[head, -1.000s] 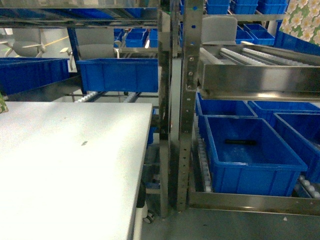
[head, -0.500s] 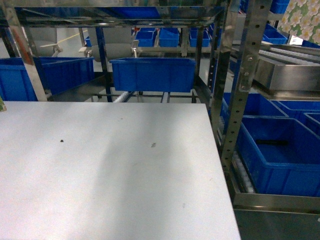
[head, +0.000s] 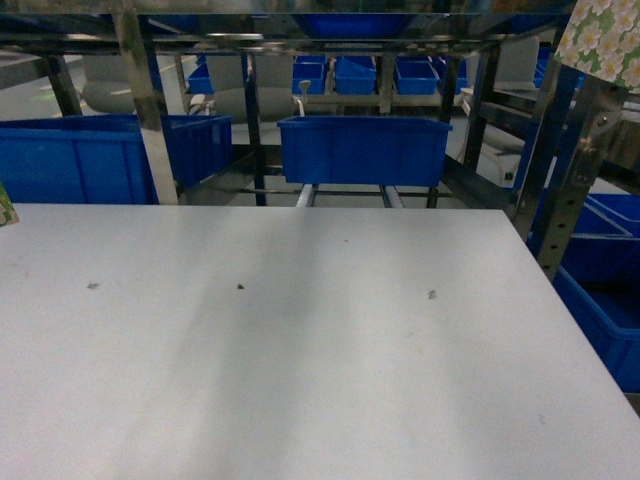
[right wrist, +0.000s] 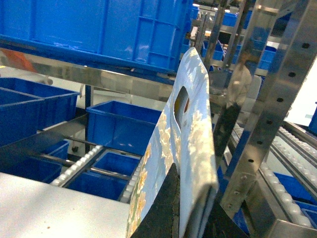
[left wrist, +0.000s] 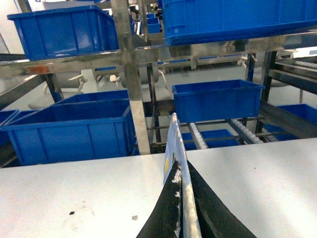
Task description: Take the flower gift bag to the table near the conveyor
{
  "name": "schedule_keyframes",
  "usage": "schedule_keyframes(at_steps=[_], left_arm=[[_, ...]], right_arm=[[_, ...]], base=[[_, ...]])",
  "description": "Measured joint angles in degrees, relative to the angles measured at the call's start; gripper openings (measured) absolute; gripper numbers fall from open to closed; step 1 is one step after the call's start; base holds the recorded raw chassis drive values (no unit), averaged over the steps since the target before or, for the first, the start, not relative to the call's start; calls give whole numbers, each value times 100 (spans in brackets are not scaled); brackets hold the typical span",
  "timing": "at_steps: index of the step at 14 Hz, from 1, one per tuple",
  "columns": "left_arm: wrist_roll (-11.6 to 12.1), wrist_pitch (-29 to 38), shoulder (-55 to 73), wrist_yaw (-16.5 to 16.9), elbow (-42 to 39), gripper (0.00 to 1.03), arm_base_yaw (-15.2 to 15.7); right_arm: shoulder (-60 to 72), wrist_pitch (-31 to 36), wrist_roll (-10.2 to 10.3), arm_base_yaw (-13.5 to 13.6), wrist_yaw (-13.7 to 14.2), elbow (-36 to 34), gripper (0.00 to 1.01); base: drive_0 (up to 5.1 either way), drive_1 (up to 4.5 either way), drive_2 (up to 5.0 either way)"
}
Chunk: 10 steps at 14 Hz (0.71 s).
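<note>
The flower gift bag (head: 603, 35), green with white blossoms, hangs at the top right of the head view, above the right edge of the white table (head: 300, 350). In the right wrist view my right gripper (right wrist: 193, 188) is shut on the bag's (right wrist: 190, 99) lower part, and its cut-out handle points up. My left gripper (left wrist: 182, 166) is shut on a thin printed bag edge (left wrist: 173, 139) seen edge-on over the table (left wrist: 74, 188). The steel conveyor (head: 140, 80) stands right behind the table. Neither gripper itself shows in the head view.
Blue bins (head: 362, 148) sit on the conveyor's roller lanes (right wrist: 84, 163) behind the table, and more (head: 600, 290) sit low at the right. A steel upright (head: 570, 190) stands at the table's far right corner. A green sliver (head: 5, 205) shows at the left edge.
The head view has swung over the table. The rack uprights and the low blue bins slid off to the right, and the tabletop now fills the lower frame. The flower bag stays at the top right.
</note>
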Motion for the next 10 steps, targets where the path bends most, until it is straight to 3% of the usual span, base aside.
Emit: schedule_keyframes(at_steps=[10], left_arm=[[0, 9, 0, 2, 0, 2, 0]], right_arm=[[0, -11, 0, -2, 2, 0, 2]], base=[[-509, 237, 237]])
